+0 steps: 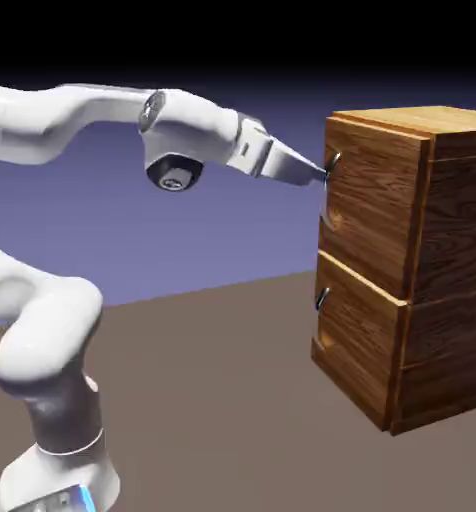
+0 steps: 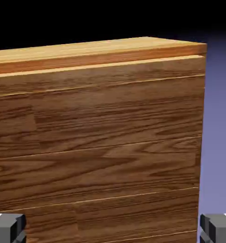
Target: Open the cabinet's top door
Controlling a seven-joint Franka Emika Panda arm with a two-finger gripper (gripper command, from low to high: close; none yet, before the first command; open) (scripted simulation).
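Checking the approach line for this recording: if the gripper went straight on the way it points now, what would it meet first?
Probably the top door's handle or the top door right beside it; the gripper stands open, and depth is unclear.

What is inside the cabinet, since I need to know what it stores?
I can't tell: the top door and lower front panel look shut and cover the inside. Only the cabinet's outer wood shows.
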